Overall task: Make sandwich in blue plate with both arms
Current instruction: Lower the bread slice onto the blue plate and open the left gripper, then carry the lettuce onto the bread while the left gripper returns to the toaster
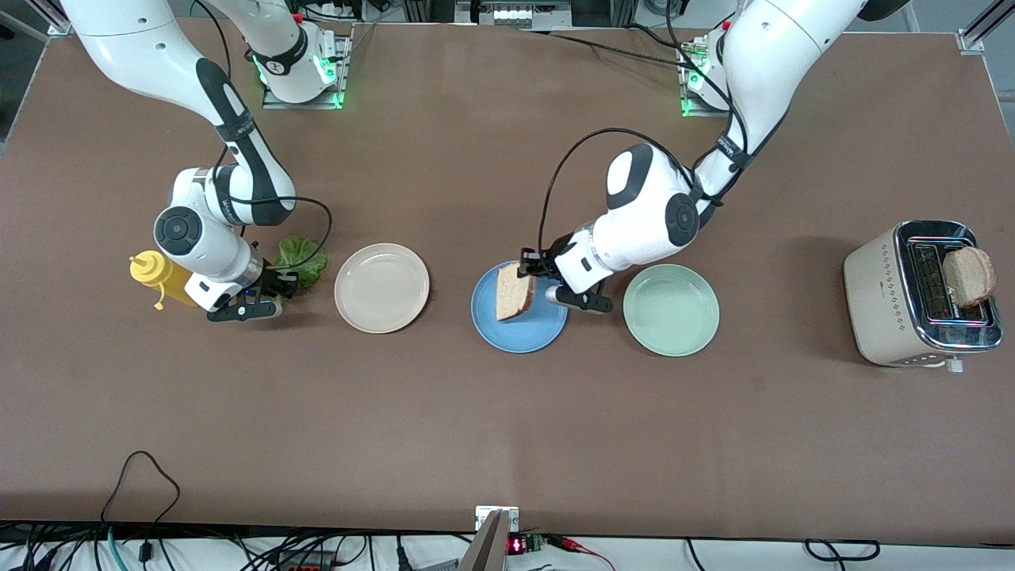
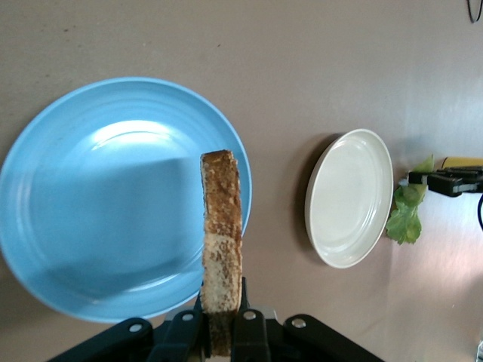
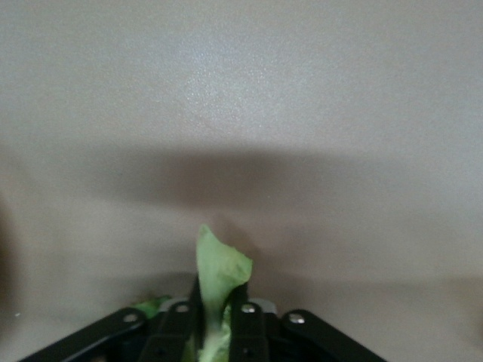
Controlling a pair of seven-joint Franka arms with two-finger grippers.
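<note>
My workspace is a wide brown table [image 1: 492, 428] under even light. Tangled black cables [image 1: 143, 547] run along its edge nearest the front camera.

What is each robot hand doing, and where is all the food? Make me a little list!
left end effector: shut on a bread slice, held on edge over the blue plate
right end effector: shut on the lettuce leaf, low over the table between the mustard bottle and the cream plate
blue plate: nothing lying in it yet
green plate: nothing on it
toaster: at the left arm's end of the table, a second bread slice sticking out of its slot
</note>
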